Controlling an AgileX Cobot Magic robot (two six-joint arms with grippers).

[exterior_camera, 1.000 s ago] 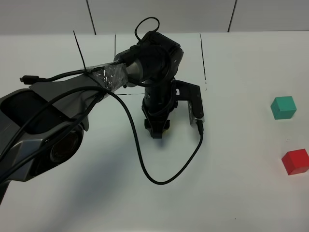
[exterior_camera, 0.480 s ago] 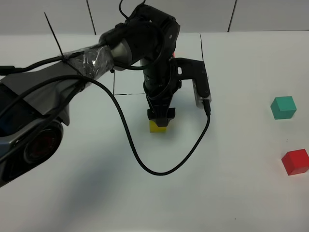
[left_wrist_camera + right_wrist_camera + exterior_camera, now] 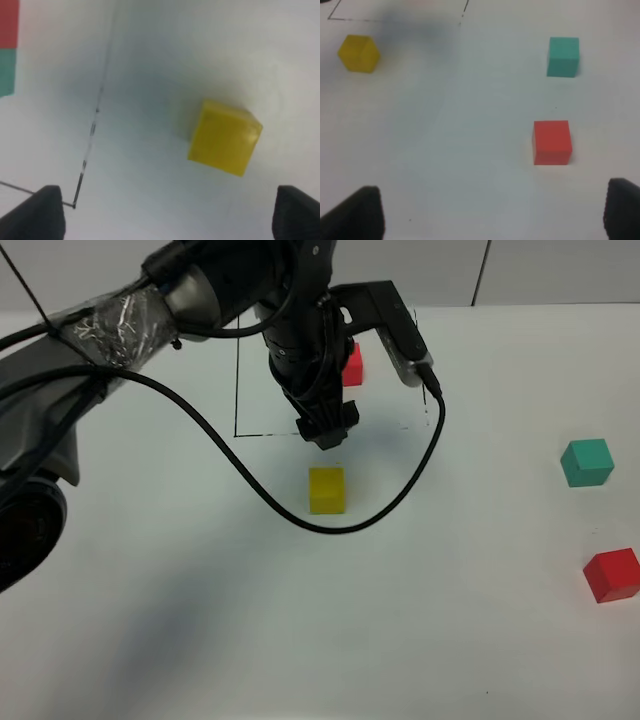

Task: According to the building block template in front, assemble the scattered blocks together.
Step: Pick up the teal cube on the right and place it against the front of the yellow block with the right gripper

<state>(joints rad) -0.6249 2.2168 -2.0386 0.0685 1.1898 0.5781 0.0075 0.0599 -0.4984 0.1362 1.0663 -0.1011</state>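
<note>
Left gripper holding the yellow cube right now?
No: in the left wrist view the yellow cube sits free on the table, and the open left gripper is clear of it.

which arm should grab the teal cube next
Right. The teal cube lies on the right side, before the open right tool; the left tool hangs near the yellow cube, farther off.

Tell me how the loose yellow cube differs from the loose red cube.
The yellow cube lies centrally, just outside the black frame line; the loose red cube lies far right. The open left hand hangs close to the yellow cube, far from the red cube. Both look equal in size.
</note>
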